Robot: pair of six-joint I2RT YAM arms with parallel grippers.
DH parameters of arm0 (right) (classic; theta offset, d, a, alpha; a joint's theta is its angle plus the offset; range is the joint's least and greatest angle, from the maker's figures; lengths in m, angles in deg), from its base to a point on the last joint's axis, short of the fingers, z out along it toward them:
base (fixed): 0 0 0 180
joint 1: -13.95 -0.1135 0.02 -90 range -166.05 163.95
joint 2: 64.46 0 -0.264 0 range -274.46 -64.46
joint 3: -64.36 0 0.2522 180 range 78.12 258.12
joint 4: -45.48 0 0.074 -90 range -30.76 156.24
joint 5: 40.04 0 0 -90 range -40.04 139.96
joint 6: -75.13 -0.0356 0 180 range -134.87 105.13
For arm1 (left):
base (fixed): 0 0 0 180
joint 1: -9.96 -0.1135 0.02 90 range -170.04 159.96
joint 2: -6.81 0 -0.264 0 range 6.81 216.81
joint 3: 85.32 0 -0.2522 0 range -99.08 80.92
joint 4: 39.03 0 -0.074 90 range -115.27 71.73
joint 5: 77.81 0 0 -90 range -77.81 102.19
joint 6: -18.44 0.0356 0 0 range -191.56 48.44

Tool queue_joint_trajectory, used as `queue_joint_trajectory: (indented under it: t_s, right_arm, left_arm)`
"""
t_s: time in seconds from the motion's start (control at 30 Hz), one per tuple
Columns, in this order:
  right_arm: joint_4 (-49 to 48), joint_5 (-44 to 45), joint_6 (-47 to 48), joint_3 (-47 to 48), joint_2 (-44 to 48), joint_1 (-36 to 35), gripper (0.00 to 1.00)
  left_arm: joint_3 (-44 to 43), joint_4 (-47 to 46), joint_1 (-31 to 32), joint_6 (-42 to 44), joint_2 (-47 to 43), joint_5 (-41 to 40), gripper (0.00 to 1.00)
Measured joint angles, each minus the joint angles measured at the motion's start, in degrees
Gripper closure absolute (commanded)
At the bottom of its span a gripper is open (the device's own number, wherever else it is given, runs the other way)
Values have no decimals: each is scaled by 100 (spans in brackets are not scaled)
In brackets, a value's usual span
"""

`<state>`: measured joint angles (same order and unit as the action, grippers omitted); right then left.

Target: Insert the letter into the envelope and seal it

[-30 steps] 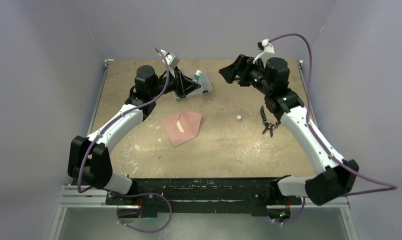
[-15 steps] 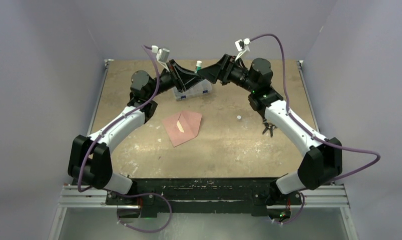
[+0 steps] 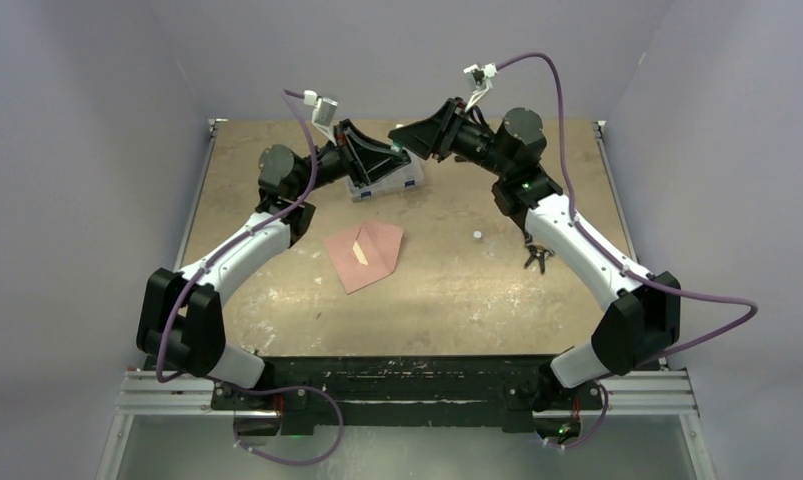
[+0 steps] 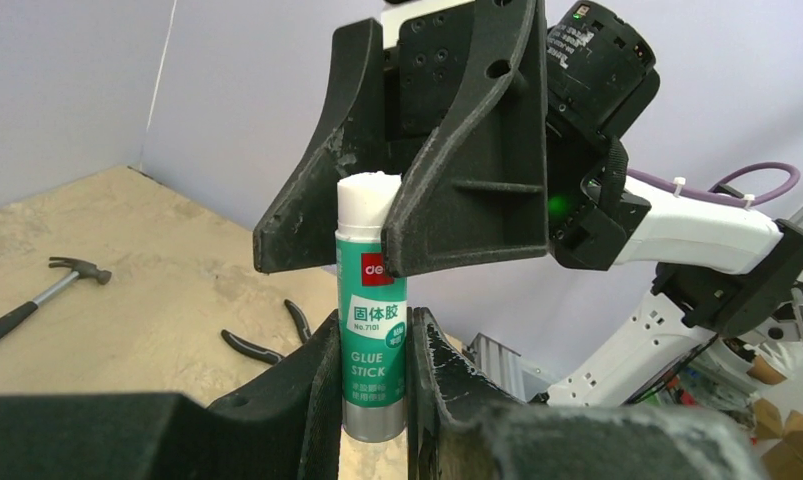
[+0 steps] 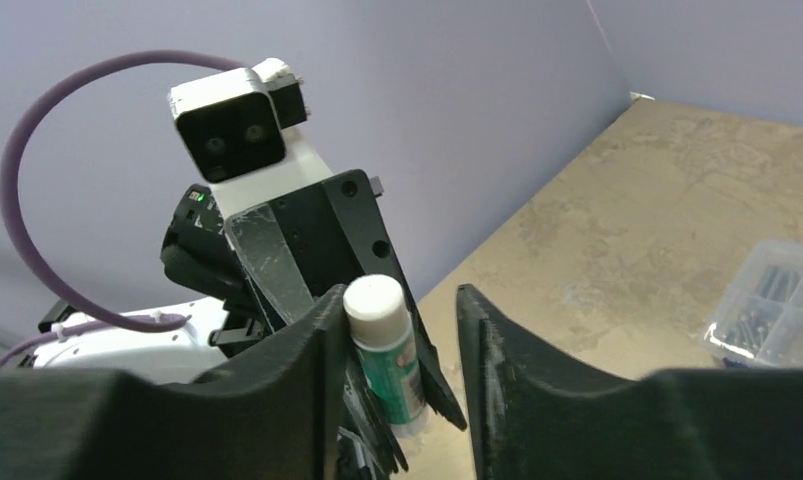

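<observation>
The left tool (image 4: 372, 345) is clamped on one glue stick (image 4: 375, 290), its two fingers pressing the lower green body from either side. The stick stands upright in the left wrist view, white cap (image 5: 375, 300) on top. The right tool (image 5: 399, 300) reaches around that cap from the side with its two fingers spread. In the right wrist view one finger lies close against the cap and the other stands clear of it, so this tool is open around the cap, not gripping it. Both tools meet above the far edge of the counter (image 3: 277, 300), over one clear box (image 3: 389, 181) of small compartments.

One envelope (image 3: 377, 255) lies flat near the middle of the counter, well apart from both tools. A single pale strip (image 3: 360, 252) shows on it; I cannot tell whether that is the letter. To the right of the envelope lies one small white bit (image 3: 476, 235), and beyond it one pair of pliers (image 3: 535, 255) beside the right arm. One hammer (image 4: 37, 295) shows on the counter in the left wrist view.
</observation>
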<state>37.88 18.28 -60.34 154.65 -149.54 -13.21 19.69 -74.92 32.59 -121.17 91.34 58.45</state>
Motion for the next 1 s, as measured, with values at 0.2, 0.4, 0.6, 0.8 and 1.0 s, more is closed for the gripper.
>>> queue_joint_trajectory:
  t_s: [0.2,0.4,0.6,0.8,1.0]
  right_arm:
    - [17,-284,120,240,-96,-31,94]
    - [452,-693,481,426,-232,-9,99]
    - [1086,-1141,1134,820,-391,7,99]
    - [1329,-1292,1388,927,-518,15,98]
    - [1318,-1377,1344,931,-605,35,23]
  left_arm:
    - [7,-63,-7,-151,13,74,51]
    - [-234,688,2,116,13,138,42]
    - [-597,1644,-63,629,4,236,56]
    - [-605,2033,-162,813,4,525,87]
    - [-608,2179,-168,817,11,573,100]
